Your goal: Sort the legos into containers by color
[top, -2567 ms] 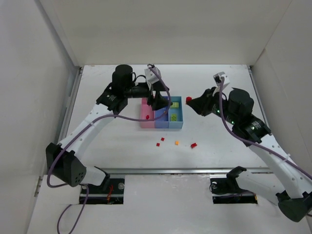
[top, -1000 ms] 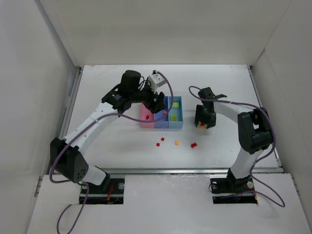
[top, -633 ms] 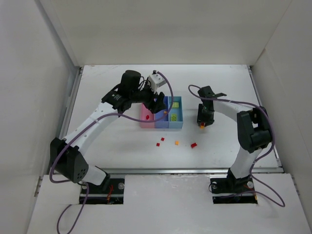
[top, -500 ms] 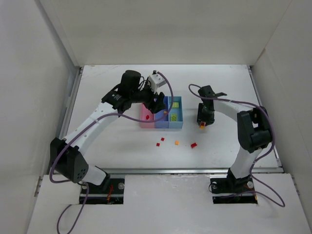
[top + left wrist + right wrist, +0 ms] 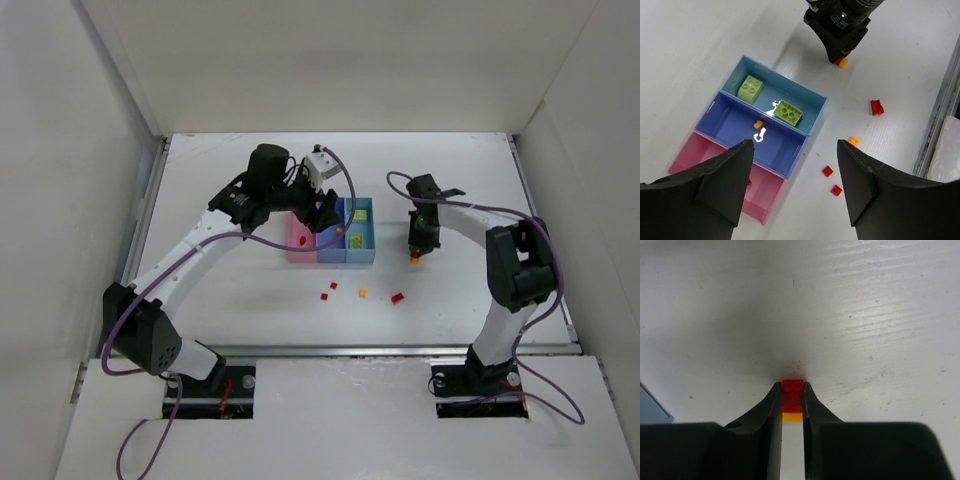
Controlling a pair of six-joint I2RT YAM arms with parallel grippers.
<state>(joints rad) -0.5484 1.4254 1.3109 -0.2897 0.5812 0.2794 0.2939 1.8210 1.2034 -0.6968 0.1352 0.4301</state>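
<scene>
A white table [image 5: 250,285] boxed in by white panels fills the overhead view. Near its middle the three joined containers stand in a row from left to right: the pink bin [image 5: 300,253], the blue-violet bin [image 5: 332,252] and the light blue bin [image 5: 362,258]. The left gripper [image 5: 325,214] hangs over the far end of the pink and blue-violet bins. The right gripper [image 5: 416,252] is to the right of the row and apart from it, pointing down at the table with a speck of orange at its tip. Four loose legos lie nearer the arm bases: a red brick [image 5: 324,296], a second red brick [image 5: 333,286] just beside it, an orange brick [image 5: 362,293], and a third red brick [image 5: 397,298] further right.

From the left wrist, the jaws stand wide apart with nothing between them. Below them the blue-violet bin holds one small orange lego [image 5: 758,124]. The light blue bin holds a square yellow-green brick [image 5: 750,87] and a longer yellow-green brick [image 5: 788,111]. A bit of red [image 5: 748,182] shows in the pink bin at the edge of one finger.

From the right wrist, the fingers [image 5: 771,405] are drawn almost together and clamp a red-and-orange lego [image 5: 792,397]. Its red end is at the tips and its orange end is behind. The tips are down at the table surface, and a corner of the light blue bin shows at the left edge
</scene>
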